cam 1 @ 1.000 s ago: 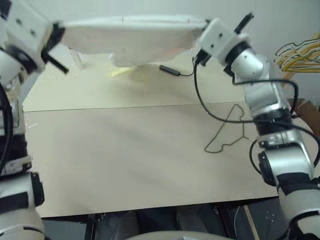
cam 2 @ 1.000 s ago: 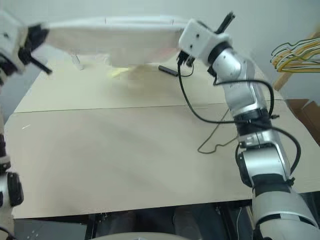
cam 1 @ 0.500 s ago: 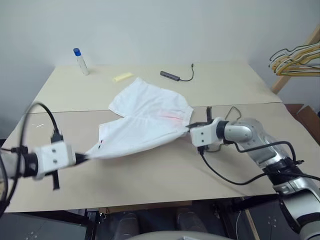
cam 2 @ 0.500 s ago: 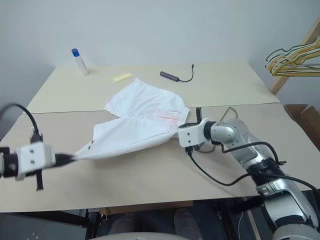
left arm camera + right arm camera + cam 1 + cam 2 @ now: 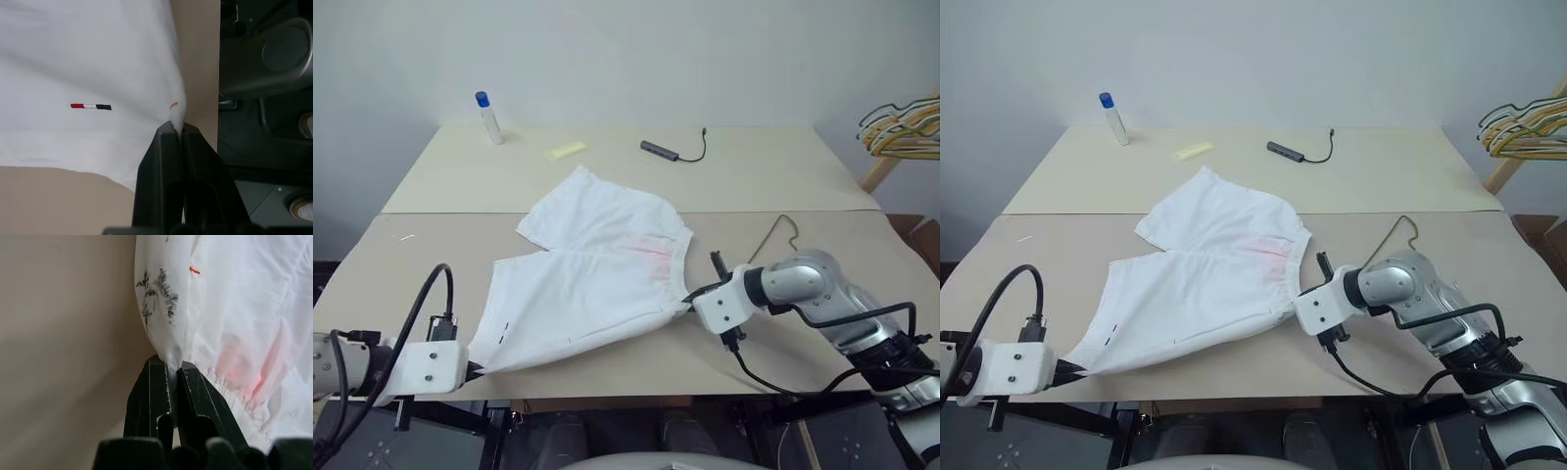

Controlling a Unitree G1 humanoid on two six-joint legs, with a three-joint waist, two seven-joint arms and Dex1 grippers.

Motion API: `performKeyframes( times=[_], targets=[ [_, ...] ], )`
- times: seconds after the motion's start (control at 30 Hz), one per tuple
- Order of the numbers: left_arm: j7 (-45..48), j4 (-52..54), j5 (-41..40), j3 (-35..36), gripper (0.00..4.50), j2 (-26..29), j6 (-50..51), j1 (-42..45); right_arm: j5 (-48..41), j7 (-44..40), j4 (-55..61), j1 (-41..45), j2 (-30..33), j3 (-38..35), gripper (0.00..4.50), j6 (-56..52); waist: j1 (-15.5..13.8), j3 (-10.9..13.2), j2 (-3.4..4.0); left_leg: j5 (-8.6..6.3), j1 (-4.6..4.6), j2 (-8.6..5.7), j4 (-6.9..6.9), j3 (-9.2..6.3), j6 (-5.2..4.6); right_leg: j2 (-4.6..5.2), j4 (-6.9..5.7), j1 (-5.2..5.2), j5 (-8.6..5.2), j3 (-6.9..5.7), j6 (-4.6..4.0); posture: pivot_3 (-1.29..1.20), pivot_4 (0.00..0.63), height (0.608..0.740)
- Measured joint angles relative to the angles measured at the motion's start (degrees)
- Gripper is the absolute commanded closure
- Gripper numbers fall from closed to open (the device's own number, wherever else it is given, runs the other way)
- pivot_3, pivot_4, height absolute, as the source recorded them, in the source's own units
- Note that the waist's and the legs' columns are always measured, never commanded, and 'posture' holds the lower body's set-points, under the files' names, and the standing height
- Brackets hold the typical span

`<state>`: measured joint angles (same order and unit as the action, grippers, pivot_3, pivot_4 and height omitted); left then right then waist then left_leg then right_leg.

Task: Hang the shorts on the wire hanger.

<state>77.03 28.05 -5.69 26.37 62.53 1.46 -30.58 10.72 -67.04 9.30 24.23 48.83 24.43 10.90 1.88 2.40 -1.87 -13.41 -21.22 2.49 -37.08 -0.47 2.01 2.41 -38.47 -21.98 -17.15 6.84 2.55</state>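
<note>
From the head camera I've got the shorts (image 5: pixel 590 277) spread flat on the counter (image 5: pixel 431 264), legs pointing toward the left, waistband toward the right. My left gripper (image 5: pixel 473 369) sits right at the near edge of the counter with its fingers clamped on the near-left corner of the shorts. The right gripper (image 5: pixel 689 302) is down on the counter too, fingers pinched on the waistband end on the right side. The wire hanger (image 5: pixel 779 233) lies on the counter just past my right arm, apart from the shorts, and part of it is hidden behind the arm. At the far end there's a little bottle with a blue cap (image 5: pixel 488 117), a yellow scrap (image 5: pixel 566 150) and a dark adapter with a cable (image 5: pixel 672 150). Off to the right hangs a bunch of yellow and black hangers (image 5: pixel 905 125).

Left wrist cam: the black fingers (image 5: pixel 166 147) are squeezed together on a fold of white cloth, with a tiny red, white and dark tag (image 5: pixel 91 106) nearby.

Right wrist cam: fingers (image 5: pixel 155 396) pressed shut on a bunched bit of the cloth, next to the gathered elastic and a pink patch (image 5: pixel 242 367), with dark smudgy marks (image 5: pixel 157 296) above
</note>
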Motion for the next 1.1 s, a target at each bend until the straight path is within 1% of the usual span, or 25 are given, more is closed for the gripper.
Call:
performKeyframes(
  times=[0.03,0.1,0.17,0.23,0.3,0.33,0.37,0.4,0.47,0.57,0.7,0.8,0.9,0.97,1.03,1.1],
  targets=[
    [0.21,0.0,-0.05,0.0,4.03,0.0,-0.13,-0.05,-0.45,-0.72,0.5,-0.61,0.18,0.01,3.54,0.28,-0.09,0.0,0.0,0.0,0.0,0.0,0.0,0.01,0.0,0.0,0.0,0.0,0.0,0.01,0.0,0.06,0.0,0.74],
    [0.33,0.0,-0.03,-0.02,3.56,0.0,-0.39,-0.03,-0.78,-1.69,1.27,-1.02,0.26,0.01,2.88,0.31,-0.14,0.0,0.0,0.0,0.02,0.01,-0.01,0.03,0.0,0.0,0.0,0.0,0.0,0.02,0.0,0.06,0.0,0.74],
    [0.16,-0.06,0.05,-0.09,2.91,0.0,-0.39,0.19,-0.8,-2.31,2.21,-1.05,0.54,-0.01,2.2,0.13,-0.2,0.0,-0.01,0.0,0.04,0.02,-0.01,0.05,0.0,-0.02,0.0,0.01,-0.01,0.03,0.02,0.06,0.0,0.74],
    [0.02,-0.46,0.21,-0.46,2.17,0.0,-0.39,0.83,-1.76,-3.29,3.32,-1.2,1.05,-0.2,1.4,-0.4,-0.4,0.0,-0.01,0.0,0.04,0.02,-0.01,0.05,0.0,-0.02,0.0,0.01,-0.01,0.04,0.02,0.06,0.0,0.74],
    [0.1,-1.1,0.13,-0.51,1.6,0.09,-0.38,1.49,-3.41,-4.44,4.5,-1.61,1.97,-0.79,0.83,-1.26,-0.69,0.0,-0.01,-0.01,0.02,0.02,-0.01,0.07,-0.02,-0.02,0.03,-0.01,-0.01,0.04,0.01,0.06,0.0,0.74],
    [0.22,-1.34,-0.03,-0.5,1.29,0.16,-0.35,1.68,-4.77,-5.13,4.99,-2.04,2.51,-1.4,0.46,-1.98,-0.8,0.0,-0.02,-0.01,0.01,0.02,-0.01,0.07,-0.02,-0.02,0.04,-0.01,0.0,0.04,0.01,0.06,0.0,0.74],
    [0.52,-1.48,-0.33,-0.47,1.03,0.26,-0.29,1.76,-6.77,-5.96,5.47,-2.61,3.25,-2.52,0.2,-3.08,-0.9,0.0,-0.02,-0.01,0.01,0.02,-0.01,0.08,-0.02,-0.02,0.05,0.0,0.0,0.05,0.01,0.06,0.0,0.74],
    [0.75,-1.52,-0.51,-0.45,0.68,0.28,-0.23,1.78,-7.86,-6.4,5.6,-2.68,3.78,-3.13,0.0,-3.73,-0.96,0.01,-0.02,-0.01,0.01,0.02,-0.01,0.09,-0.02,-0.02,0.05,0.0,0.0,0.06,0.01,0.06,0.0,0.74],
    [1.46,-1.52,-2.01,0.0,0.05,0.3,0.42,2.12,-10.53,-6.42,6.12,-3.14,4.82,-5.91,0.0,-7.12,-1.02,0.0,-0.03,-0.01,0.03,0.04,-0.02,0.1,-0.02,-0.02,0.05,0.0,0.0,0.05,0.01,0.06,0.0,0.74],
    [1.17,-1.54,-5.42,2.21,0.01,-0.21,2.34,4.82,-10.3,-1.92,4.71,-2.6,4.31,-10.06,0.0,-15.33,-1.03,-0.05,-0.11,-0.01,0.05,0.06,-0.02,0.1,-0.01,-0.04,0.05,-0.01,-0.02,0.05,0.03,0.05,0.0,0.74],
    [-1.71,-1.81,-7.79,2.81,0.01,-1.55,3.98,9.97,-6.21,6.33,0.24,-0.99,0.69,-11.51,0.0,-27.98,-0.98,-0.08,-0.15,-0.01,0.0,0.04,0.0,0.12,-0.01,-0.04,0.06,-0.07,0.0,0.08,-0.01,0.04,0.0,0.74],
    [-4.67,-1.88,-7.67,-0.38,0.01,-2.29,4.59,14.16,-3.61,11.32,-2.96,0.02,-4.1,-11.1,0.0,-36.75,-0.93,-0.08,-0.15,-0.01,-0.07,0.04,0.01,0.13,-0.01,-0.05,0.06,-0.13,0.02,0.11,-0.02,0.03,0.0,0.74],
    [-7.19,-1.78,-6.94,-5.61,0.01,-3.43,4.71,17.53,-2.95,15.91,-7.64,3.6,-11.25,-10.06,0.0,-52.79,-0.62,-0.08,-0.15,-0.01,-0.08,0.05,0.0,0.14,-0.01,-0.11,0.03,-0.14,0.05,0.16,-0.03,0.03,0.0,0.74],
    [-8.01,-1.75,-6.51,-7.6,0.01,-3.55,4.72,18.75,-3.55,18.76,-9.96,5.28,-14.86,-11.59,0.0,-60.78,-0.6,-0.07,-0.14,-0.01,-0.15,0.06,0.01,0.13,-0.01,-0.14,0.03,-0.2,0.06,0.17,-0.03,0.03,0.0,0.74],
    [-8.79,-1.8,-6.23,-8.42,0.01,-3.55,4.73,19.41,-4.12,21.7,-10.91,5.52,-15.94,-13.16,0.0,-65.65,-0.74,-0.06,-0.12,-0.03,-0.24,0.05,0.01,0.11,-0.03,-0.13,0.03,-0.25,0.05,0.15,-0.03,0.02,0.0,0.74],
    [-8.97,-1.93,-5.92,-8.91,0.01,-3.54,4.72,19.54,-4.12,23.05,-10.52,4.65,-14.91,-13.73,0.0,-66.87,-1.03,-0.06,-0.11,-0.03,-0.29,0.04,0.0,0.11,-0.03,-0.12,0.06,-0.28,0.06,0.14,-0.02,0.02,0.0,0.74]
  ],
)
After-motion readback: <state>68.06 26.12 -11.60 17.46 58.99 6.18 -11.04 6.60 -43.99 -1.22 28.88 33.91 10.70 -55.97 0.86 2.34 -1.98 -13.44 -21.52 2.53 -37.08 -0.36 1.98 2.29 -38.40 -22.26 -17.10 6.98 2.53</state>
